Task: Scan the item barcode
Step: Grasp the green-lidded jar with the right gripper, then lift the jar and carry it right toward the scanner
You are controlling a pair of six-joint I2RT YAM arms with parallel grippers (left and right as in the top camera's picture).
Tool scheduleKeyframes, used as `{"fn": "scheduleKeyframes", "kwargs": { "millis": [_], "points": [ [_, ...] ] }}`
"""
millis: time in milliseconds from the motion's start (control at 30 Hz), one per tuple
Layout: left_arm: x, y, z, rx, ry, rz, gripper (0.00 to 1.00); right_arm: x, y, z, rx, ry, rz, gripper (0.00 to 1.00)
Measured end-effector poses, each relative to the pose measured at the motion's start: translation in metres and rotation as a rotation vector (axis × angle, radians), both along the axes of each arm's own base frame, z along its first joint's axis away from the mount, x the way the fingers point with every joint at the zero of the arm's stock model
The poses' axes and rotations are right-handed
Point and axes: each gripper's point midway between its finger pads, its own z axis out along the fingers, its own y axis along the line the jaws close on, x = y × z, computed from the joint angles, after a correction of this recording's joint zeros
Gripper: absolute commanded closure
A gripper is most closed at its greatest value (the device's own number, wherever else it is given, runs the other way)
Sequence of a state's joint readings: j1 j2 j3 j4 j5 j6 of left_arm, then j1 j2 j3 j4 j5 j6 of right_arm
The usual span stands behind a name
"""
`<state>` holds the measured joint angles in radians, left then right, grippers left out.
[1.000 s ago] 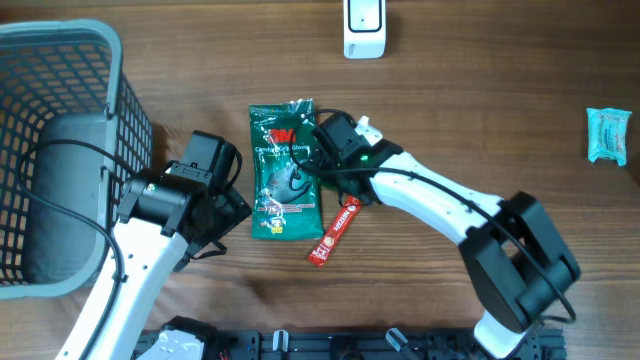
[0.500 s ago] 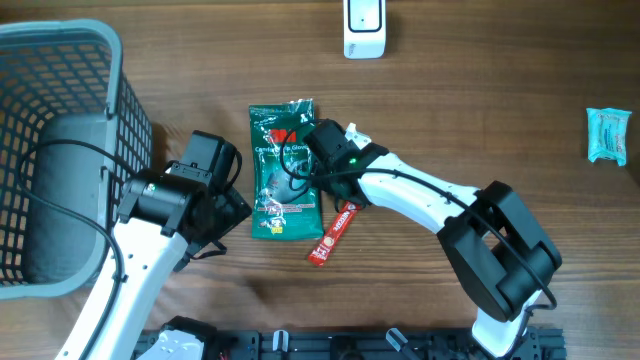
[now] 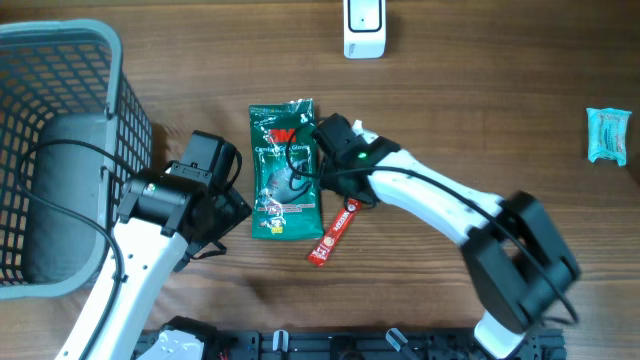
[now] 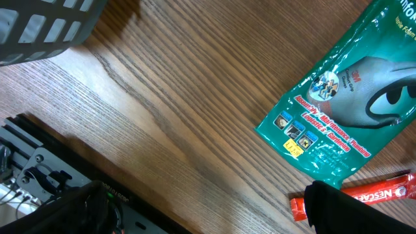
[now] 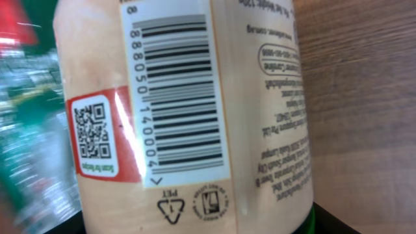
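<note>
Table is brown wood grain (image 3: 480, 90), and everything sits on it. Grey plastic lattice basket (image 3: 130, 110) takes the far-left side.

Left arm (image 3: 120, 270) comes up from the bottom edge beside the basket. Left gripper (image 3: 236, 188) is spread wide with nothing between the fingers, and hovers just left of the green packet.

White right arm (image 3: 440, 200) reaches diagonally from bottom right. Right gripper (image 3: 325, 145) is beside the middle of the packet's right edge.

Green foil glove packet (image 3: 280, 200) lies flat mid-table between the two grippers, print side up.

White plastic barcode scanner (image 3: 364, 28) is at the top edge, well apart from the packet.

Peach plastic bottle (image 5: 260, 130) fills the right wrist view, right up against the camera. Its label faces the lens: black barcode (image 5: 179, 97) with digits running vertically, red-framed QR code (image 5: 94, 140) to its left. Blurred green shows behind it on the left, bare wood on the right.

Only dark finger parts show, at the bottom edge of that view – can't tell if the jaws are clamped on the bottle or just around it. Can't make the bottle out in overhead.

Red stick sachet (image 3: 335, 232) lies slanted just off the packet's lower-right corner, its upper end near the right arm.

Pale blue wrapped packet (image 3: 608, 134) is at the far right edge – well apart from the rest.
</note>
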<state>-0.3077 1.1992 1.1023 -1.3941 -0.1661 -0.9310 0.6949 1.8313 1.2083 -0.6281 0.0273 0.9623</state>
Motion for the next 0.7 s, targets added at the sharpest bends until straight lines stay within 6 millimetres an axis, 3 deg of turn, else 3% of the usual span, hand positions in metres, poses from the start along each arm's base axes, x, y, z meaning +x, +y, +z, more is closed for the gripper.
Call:
{"fn": "scheduleKeyframes", "kwargs": {
  "millis": [133,200,333,500,600,700],
  "points": [
    [0.0,0.0,0.0,0.0,0.0,0.0,0.0,0.0,0.012,0.053,0.111,-0.082,0.056,0.47],
    [0.0,0.0,0.0,0.0,0.0,0.0,0.0,-0.001,0.01,0.061,0.108,-0.091,0.072,0.47],
    [0.0,0.0,0.0,0.0,0.0,0.0,0.0,-0.014,0.002,0.055,0.072,-0.035,0.089,0.47],
    [0.0,0.0,0.0,0.0,0.0,0.0,0.0,-0.03,0.016,0.057,0.165,0.045,0.137,0.46],
    [0.0,0.0,0.0,0.0,0.0,0.0,0.0,-0.048,0.022,0.057,0.215,0.131,0.177,0.46],
    [0.0,0.0,0.0,0.0,0.0,0.0,0.0,-0.068,0.013,0.052,0.187,0.218,0.199,0.46]
  ]
}}
